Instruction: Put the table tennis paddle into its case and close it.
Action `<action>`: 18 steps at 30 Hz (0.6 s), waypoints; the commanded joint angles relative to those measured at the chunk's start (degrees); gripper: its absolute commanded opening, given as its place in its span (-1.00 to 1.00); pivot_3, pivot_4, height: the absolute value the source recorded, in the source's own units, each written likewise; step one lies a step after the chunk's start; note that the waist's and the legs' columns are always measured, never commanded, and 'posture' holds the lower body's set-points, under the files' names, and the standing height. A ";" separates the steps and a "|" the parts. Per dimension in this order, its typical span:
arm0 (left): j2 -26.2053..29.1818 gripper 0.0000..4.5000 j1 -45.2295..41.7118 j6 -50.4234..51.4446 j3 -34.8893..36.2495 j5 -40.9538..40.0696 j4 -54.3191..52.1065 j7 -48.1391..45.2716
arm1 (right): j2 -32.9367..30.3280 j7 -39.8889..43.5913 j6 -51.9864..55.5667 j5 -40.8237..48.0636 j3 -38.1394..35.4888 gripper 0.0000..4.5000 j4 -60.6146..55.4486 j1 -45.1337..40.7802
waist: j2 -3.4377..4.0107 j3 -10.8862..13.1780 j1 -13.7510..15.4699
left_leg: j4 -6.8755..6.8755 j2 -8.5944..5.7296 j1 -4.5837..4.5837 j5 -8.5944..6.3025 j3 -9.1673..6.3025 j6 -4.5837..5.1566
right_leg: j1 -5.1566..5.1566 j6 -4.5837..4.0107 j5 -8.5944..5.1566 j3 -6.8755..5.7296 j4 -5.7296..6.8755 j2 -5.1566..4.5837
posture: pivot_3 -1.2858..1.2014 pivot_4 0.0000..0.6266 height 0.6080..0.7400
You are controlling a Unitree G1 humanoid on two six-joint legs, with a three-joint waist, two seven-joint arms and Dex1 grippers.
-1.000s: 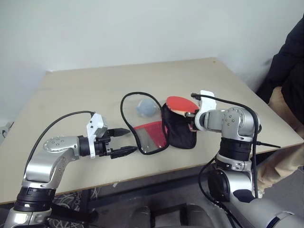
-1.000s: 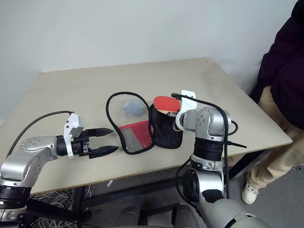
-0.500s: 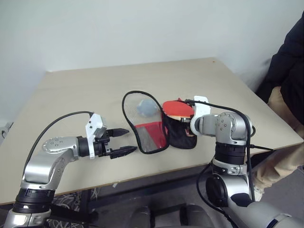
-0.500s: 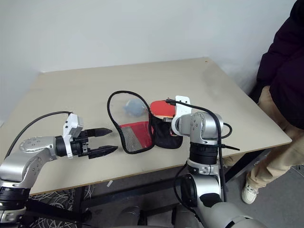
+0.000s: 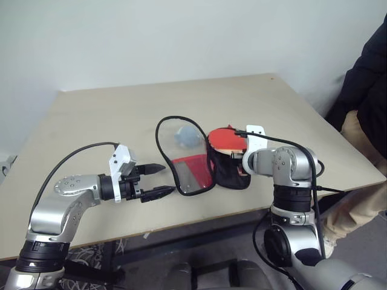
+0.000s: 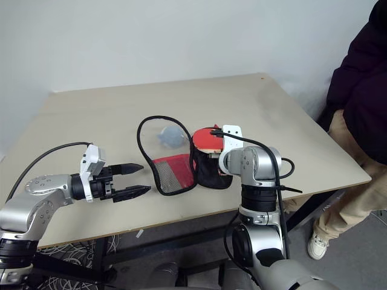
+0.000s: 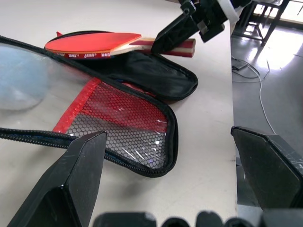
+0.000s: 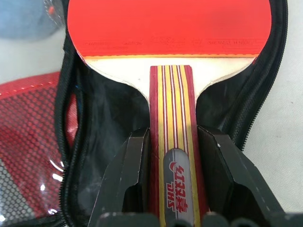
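Note:
The table tennis paddle (image 8: 168, 26) has a red face and a striped wooden handle (image 8: 173, 109). My right gripper (image 8: 173, 142) is shut on that handle. The blade lies over the far end of the black half of the open case (image 5: 230, 172). The case's clear window flap with its red mesh panel (image 5: 190, 172) is folded out to the left on the table. A pale blue thing shows within the flap's clear window, at its far end. My left gripper (image 5: 165, 179) is open, low over the table just left of the flap, holding nothing.
A person in a dark jacket and tan trousers (image 5: 369, 90) stands at the table's right side. The tan table (image 5: 109, 121) runs back to a white wall. Its front edge lies just below the case.
My right gripper has sunk a little with the paddle, bringing the blade down over the black half of the case. The left arm has stayed still.

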 commanded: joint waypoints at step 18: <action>-0.06 1.00 -0.94 -0.43 1.36 -1.12 -1.48 1.25 | 2.72 -1.02 -3.29 -0.62 -0.43 -0.46 2.63 -0.46 | -0.02 -0.01 -0.01 | 0.01 0.01 0.02 0.00 0.07 0.00 | -0.01 0.03 0.05 0.08 0.01 0.01 | 0.03 -1.00 1.00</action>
